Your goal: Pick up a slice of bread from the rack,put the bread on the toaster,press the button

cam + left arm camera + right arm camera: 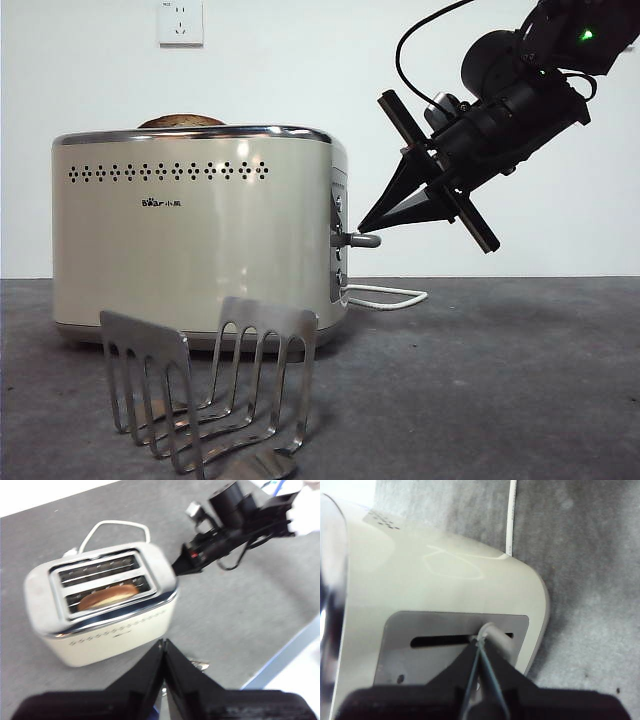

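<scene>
A small dark logo reading "Bear", followed by characters too small to make out, sits under the dotted row on the cream toaster, which stands on the grey table. On the white wall behind is a socket whose tiny print I cannot read. My right gripper slants down from the upper right, its jaws pressed together with nothing between them, the tips touching the top of the button that juts from the toaster's grey end panel. The slice of bread stands in the slot nearer the logo side, its brown crust just above the chrome rim. My left gripper hangs above the toaster's logo side, jaws closed and empty. The rack stands empty in front of the toaster, apart from both grippers. A white cord trails behind.
</scene>
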`<action>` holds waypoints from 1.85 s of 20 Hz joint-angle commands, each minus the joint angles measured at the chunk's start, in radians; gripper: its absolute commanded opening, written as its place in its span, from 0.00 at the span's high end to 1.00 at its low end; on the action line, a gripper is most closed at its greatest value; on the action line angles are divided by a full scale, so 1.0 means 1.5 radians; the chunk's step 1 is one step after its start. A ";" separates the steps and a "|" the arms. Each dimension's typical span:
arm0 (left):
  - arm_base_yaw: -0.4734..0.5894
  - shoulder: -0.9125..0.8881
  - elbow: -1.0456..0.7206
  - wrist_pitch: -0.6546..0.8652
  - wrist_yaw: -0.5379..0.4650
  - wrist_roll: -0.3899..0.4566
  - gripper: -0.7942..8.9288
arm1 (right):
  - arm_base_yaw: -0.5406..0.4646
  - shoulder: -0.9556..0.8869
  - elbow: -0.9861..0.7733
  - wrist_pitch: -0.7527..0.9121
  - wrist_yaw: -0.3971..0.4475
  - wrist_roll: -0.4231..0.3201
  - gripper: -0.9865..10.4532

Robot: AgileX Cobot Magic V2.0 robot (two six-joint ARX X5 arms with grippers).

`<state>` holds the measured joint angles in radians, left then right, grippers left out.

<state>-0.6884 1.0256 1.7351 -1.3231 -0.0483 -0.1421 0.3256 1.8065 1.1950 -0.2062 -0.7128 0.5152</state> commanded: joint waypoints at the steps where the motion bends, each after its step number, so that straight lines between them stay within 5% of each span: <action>1: -0.002 -0.005 -0.029 0.002 -0.021 0.008 0.92 | 0.002 0.022 -0.006 -0.021 0.029 -0.001 0.92; 22: -0.002 -0.031 -0.100 0.002 -0.068 0.005 0.92 | 0.002 0.115 -0.006 -0.107 0.045 -0.037 0.92; 37: -0.002 -0.039 -0.100 0.002 -0.068 0.005 0.92 | 0.002 -0.026 -0.003 -0.058 0.043 -0.036 0.92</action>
<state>-0.6884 0.9730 1.5909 -1.3231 -0.1474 -0.1394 0.3264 1.7683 1.2057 -0.2958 -0.6540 0.4713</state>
